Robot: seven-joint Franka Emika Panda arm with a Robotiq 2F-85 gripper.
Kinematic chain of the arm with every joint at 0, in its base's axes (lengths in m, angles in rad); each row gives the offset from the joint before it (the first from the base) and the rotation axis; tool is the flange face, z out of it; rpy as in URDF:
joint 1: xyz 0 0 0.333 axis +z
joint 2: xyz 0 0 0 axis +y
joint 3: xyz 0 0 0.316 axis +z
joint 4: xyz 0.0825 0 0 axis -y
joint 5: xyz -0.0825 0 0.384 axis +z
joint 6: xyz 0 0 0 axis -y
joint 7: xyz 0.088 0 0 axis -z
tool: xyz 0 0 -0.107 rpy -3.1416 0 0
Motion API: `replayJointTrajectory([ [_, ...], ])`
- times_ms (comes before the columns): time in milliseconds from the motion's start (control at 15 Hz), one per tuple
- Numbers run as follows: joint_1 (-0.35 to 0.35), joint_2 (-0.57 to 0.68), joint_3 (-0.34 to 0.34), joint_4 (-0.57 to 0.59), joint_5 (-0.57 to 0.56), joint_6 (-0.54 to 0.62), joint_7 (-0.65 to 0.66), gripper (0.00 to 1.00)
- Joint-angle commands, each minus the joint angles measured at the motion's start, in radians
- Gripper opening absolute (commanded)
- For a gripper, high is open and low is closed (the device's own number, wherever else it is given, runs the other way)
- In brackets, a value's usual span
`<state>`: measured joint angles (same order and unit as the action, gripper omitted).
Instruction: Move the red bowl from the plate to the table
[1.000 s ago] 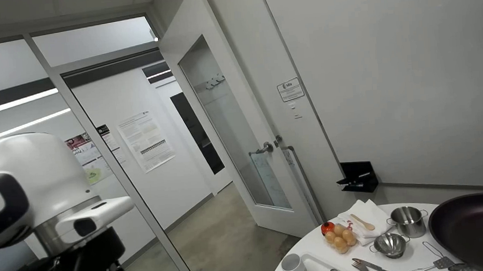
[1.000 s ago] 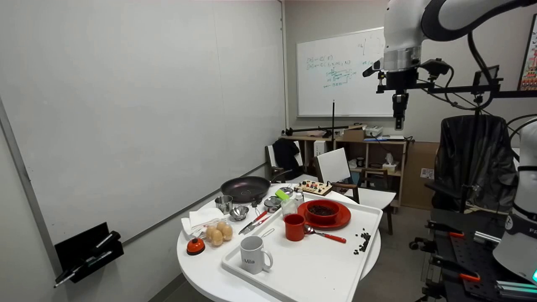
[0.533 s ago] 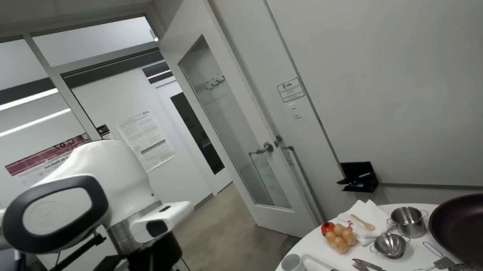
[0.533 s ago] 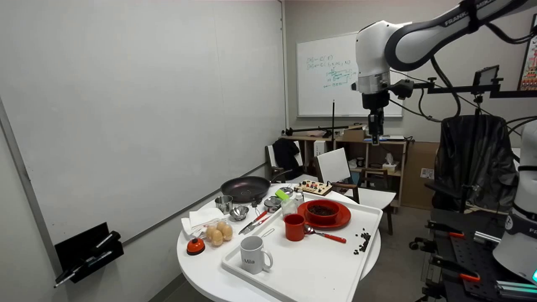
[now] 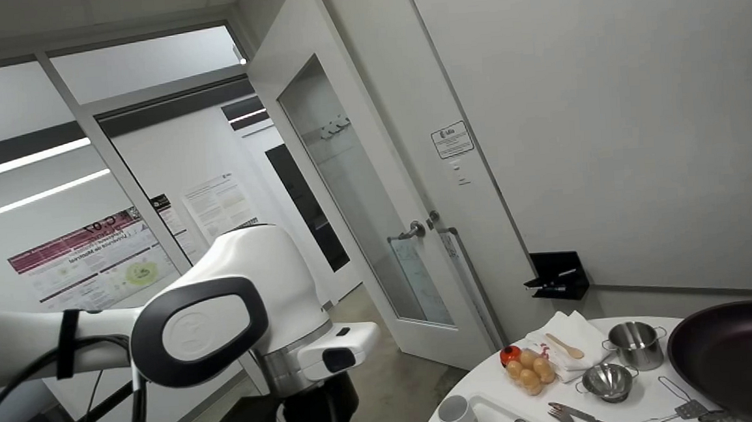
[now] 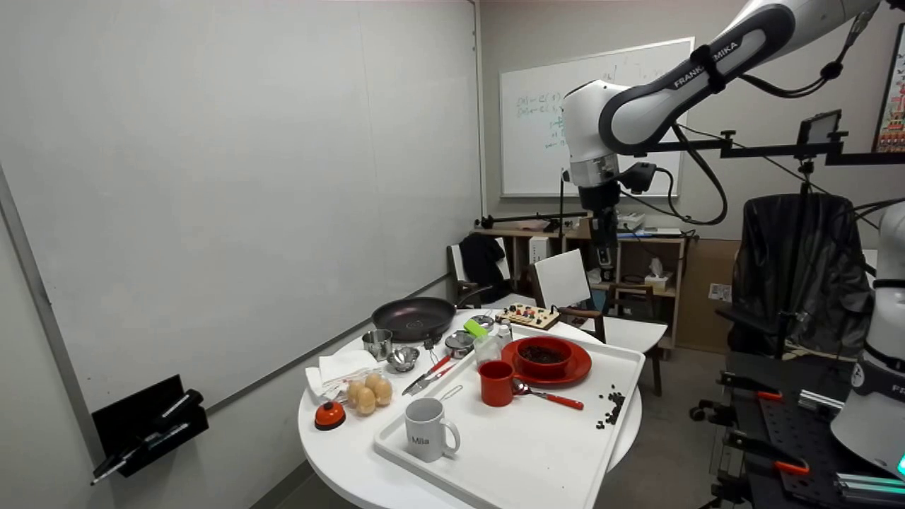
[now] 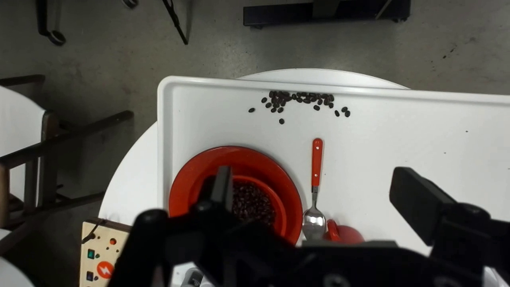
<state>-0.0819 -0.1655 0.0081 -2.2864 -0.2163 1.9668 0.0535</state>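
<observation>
Just right of centre in an exterior view, the bowl (image 6: 544, 370) is sitting on the plate (image 6: 580, 366), holding beans (image 6: 543, 354) and so probably needing a level carry. The table (image 6: 343, 452) is showing at lower left. Low in the wrist view, the gripper (image 7: 316, 193) is gaping wide, holding nothing, presumably for straddling the bowl's wall.

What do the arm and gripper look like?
White arm with dark looped trim, silver wrist collar and black cables. Lettering shows FRANK and MIKA either side of a black strap. Green light on the base. Gripper mostly black, with blocky jaws.
</observation>
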Motion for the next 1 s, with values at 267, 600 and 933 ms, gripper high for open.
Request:
replayJointTrajectory([
  [267, -0.012, 0.123, -0.041, 0.006, 0.003, 0.131, 0.134, 1.0],
  [600, -0.032, 0.3, -0.095, 0.077, -0.035, 0.272, 0.124, 1.0],
  [933, -0.043, 0.448, -0.131, 0.16, 0.009, 0.282, 0.061, 1.0],
])
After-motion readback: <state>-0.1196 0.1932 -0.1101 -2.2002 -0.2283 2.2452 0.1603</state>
